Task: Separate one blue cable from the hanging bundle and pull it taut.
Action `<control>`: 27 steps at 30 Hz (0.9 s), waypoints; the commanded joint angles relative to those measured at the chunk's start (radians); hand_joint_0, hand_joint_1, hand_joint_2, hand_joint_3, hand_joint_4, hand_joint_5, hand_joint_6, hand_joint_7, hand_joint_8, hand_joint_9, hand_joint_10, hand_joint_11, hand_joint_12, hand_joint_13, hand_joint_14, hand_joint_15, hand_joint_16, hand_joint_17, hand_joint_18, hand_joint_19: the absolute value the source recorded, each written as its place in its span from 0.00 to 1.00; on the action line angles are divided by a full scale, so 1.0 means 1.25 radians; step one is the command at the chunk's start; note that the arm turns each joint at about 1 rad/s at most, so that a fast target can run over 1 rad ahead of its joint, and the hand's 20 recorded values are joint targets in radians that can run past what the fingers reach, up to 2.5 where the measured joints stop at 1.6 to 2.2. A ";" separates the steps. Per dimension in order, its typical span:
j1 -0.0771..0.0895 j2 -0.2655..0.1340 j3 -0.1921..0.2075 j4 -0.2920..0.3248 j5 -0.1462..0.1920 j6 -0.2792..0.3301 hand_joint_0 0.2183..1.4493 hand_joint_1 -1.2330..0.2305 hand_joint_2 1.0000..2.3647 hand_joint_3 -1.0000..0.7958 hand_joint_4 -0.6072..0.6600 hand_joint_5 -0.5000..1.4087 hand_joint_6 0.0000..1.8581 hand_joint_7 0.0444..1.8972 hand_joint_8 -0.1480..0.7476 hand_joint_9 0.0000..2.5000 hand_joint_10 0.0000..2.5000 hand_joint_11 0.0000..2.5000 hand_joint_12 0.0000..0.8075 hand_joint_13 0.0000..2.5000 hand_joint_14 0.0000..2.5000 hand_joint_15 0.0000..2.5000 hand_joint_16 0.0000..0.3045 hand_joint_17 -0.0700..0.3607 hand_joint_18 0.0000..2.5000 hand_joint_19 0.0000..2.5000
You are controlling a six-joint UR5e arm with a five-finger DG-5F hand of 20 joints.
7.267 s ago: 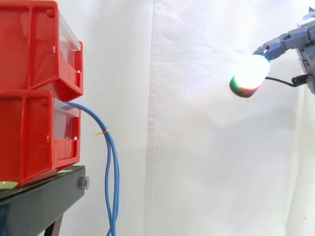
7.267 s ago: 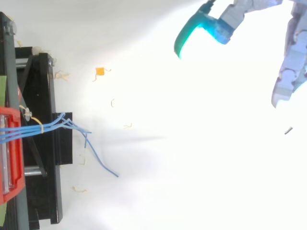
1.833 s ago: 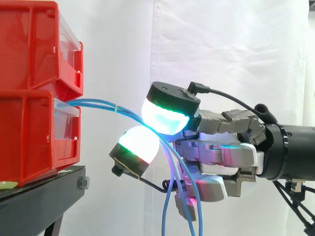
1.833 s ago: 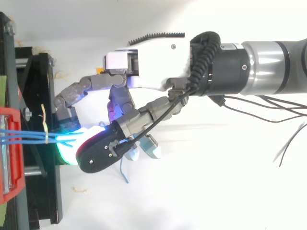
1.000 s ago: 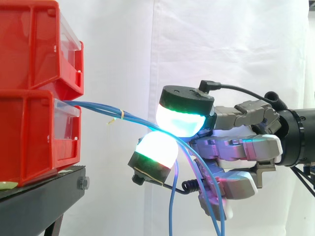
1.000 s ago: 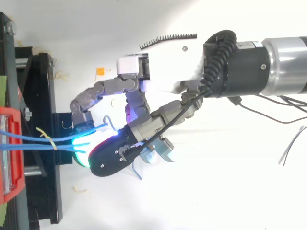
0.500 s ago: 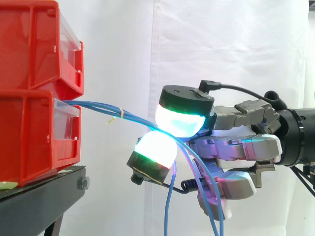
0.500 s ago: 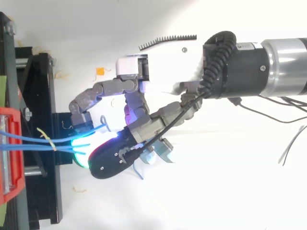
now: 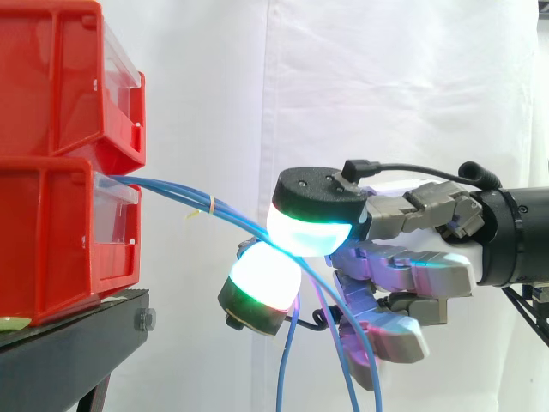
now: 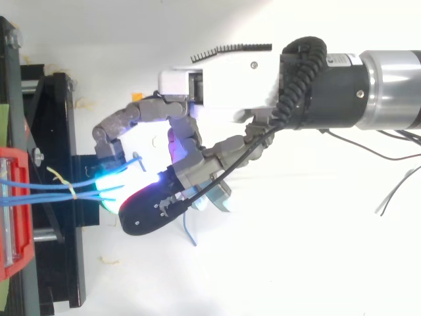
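Several thin blue cables (image 9: pixel 171 190) leave the lower red bin (image 9: pixel 51 232), bound by a pale tie (image 9: pixel 211 204), and slope down to the right. My hand (image 9: pixel 412 257) reaches in from the right. Its fingers are curled, and two glowing pads (image 9: pixel 310 225) pinch the cables between them. Past the pinch, the cable ends (image 9: pixel 287 369) hang down under the hand. From above, the cables (image 10: pixel 39 189) run from the bin (image 10: pixel 13 210) to the pads (image 10: pixel 108 184) of the hand (image 10: pixel 223 85), spread slightly apart. One loose end (image 10: pixel 187 230) sticks out below it.
Two red bins are stacked on a black stand (image 9: pixel 69 343), whose edge lies just left of the fingertips. A white curtain (image 9: pixel 386 86) hangs behind. An orange scrap and pale bits (image 10: pixel 108 261) lie on the white floor.
Since 7.3 s ago my hand came in from the right and took the hanging cables. Over the last second it sank a little and edged left, so the cables slope more steeply.
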 commanded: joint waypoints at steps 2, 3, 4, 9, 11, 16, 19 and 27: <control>0.000 0.000 0.004 0.003 0.020 -0.056 0.39 0.30 0.01 0.41 0.56 0.34 0.27 0.67 0.39 0.77 0.01 0.16 0.40 0.60 0.01 0.24 0.22 0.52 0.51 0.19; 0.000 0.000 0.008 0.001 0.024 -0.071 0.39 0.29 0.01 0.41 0.56 0.34 0.27 0.67 0.39 0.77 0.01 0.16 0.40 0.60 0.01 0.24 0.22 0.52 0.51 0.19; 0.000 0.001 0.008 0.001 0.023 -0.075 0.39 0.27 0.01 0.40 0.56 0.34 0.27 0.67 0.40 0.77 0.01 0.15 0.40 0.60 0.01 0.24 0.23 0.52 0.51 0.19; 0.000 0.000 0.008 0.001 0.024 -0.081 0.39 0.23 0.01 0.37 0.56 0.33 0.27 0.68 0.40 0.76 0.01 0.16 0.40 0.60 0.01 0.24 0.22 0.52 0.51 0.19; 0.000 0.000 0.008 0.001 0.024 -0.082 0.39 0.21 0.00 0.33 0.58 0.33 0.27 0.68 0.39 0.76 0.01 0.17 0.39 0.60 0.01 0.25 0.22 0.51 0.50 0.19; 0.000 0.000 0.008 -0.001 0.024 -0.082 0.40 0.20 0.00 0.28 0.58 0.33 0.27 0.67 0.38 0.76 0.01 0.17 0.39 0.60 0.01 0.25 0.21 0.50 0.49 0.20; 0.000 0.000 0.008 -0.001 0.022 -0.082 0.30 0.27 0.00 0.28 0.59 0.33 0.27 0.67 0.37 0.76 0.01 0.17 0.39 0.60 0.01 0.25 0.22 0.51 0.50 0.20; 0.000 0.000 0.008 -0.001 0.022 -0.087 0.24 0.68 0.00 0.28 0.57 0.34 0.27 0.67 0.34 0.80 0.01 0.15 0.39 0.62 0.01 0.24 0.24 0.54 0.51 0.19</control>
